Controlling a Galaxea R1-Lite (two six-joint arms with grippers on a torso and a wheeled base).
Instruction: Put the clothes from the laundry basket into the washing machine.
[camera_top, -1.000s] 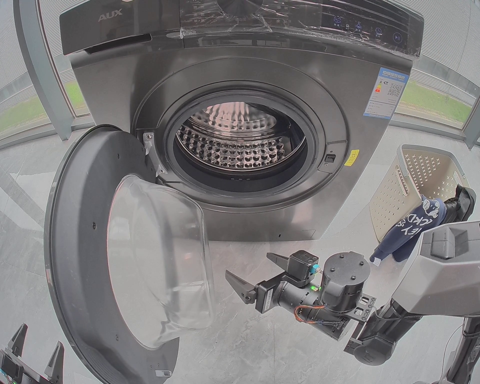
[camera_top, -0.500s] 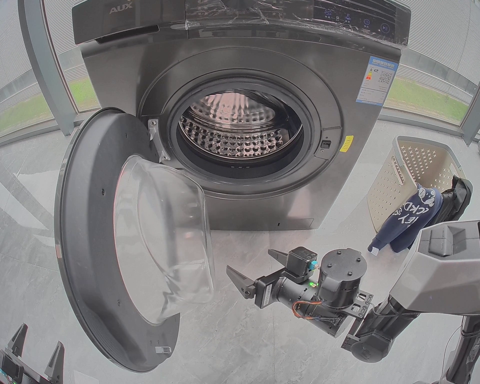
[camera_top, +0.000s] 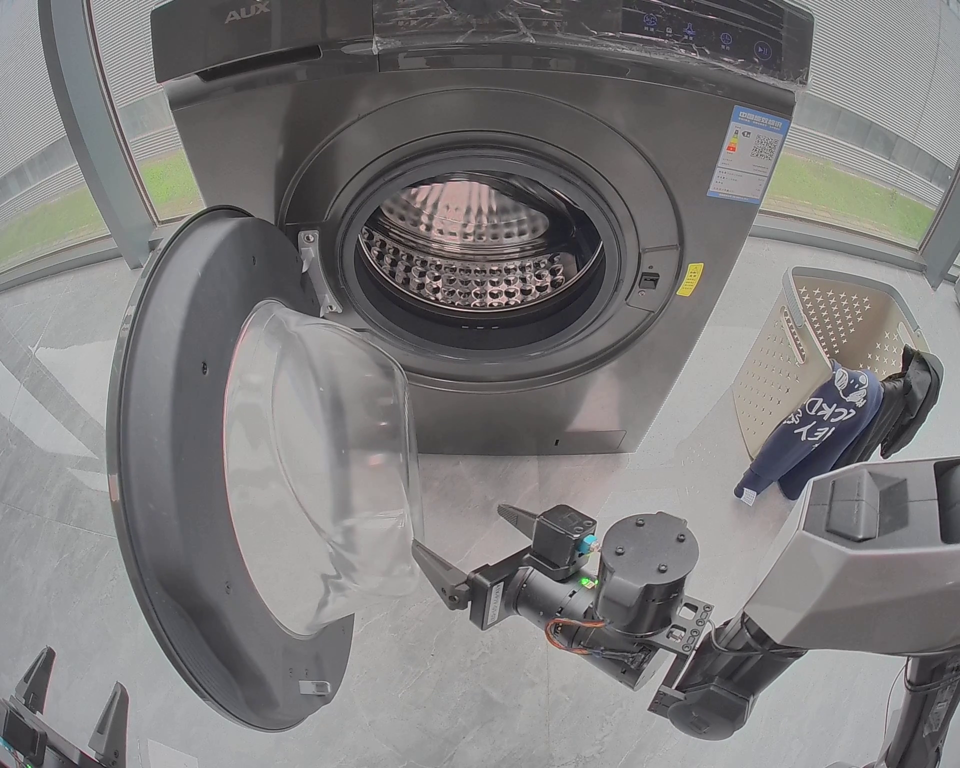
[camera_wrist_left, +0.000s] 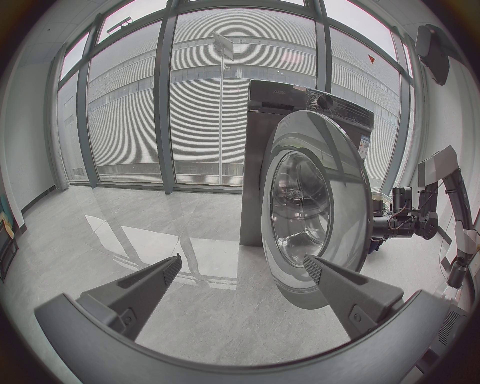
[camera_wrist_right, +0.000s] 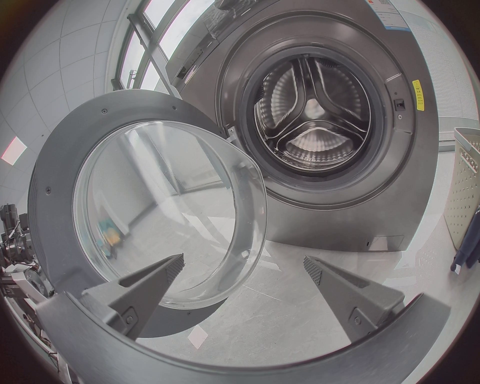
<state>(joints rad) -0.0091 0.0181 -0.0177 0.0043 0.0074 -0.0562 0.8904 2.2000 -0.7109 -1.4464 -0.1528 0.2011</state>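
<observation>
Okay, washing machine (camera_top: 250, 150) stands straight ahead with its door (camera_top: 160, 450) partly open to the robot's left and the drum (camera_top: 470, 270) bare, no clothes inside as far as the wrist view shows. Right gripper (camera_top: 462, 529) is empty, fingers spread wide, low over the floor (camera_top: 560, 480), one tip just beside the door's glass bulge (camera_top: 320, 460); can't tell if it touches. Left gripper (camera_top: 78, 690) is low by the robot's left side, also spread wide and holding nothing, pointed at the outside of the door. Laundry basket (camera_top: 800, 340) sits on the floor to the right of the machine, a navy garment (camera_top: 815, 435) draped over its near rim and hanging down outside, a black garment (camera_top: 910, 395) beside it on the same rim. Task looks barely started: door still being opened, nothing loaded. Step in hand is probably moving the right arm left to push the door wider open from its inner side. To do it well: push the door wide first, then back the gripper away from the glass so the door isn't knocked shut, keep the fingers wide, come down at the basket's rim and pinch a thick fold of the navy garment there, not the dangling end. Lift high enough that the cloth clears the rim, then carry it round the door edge and release deep in the drum.
</observation>
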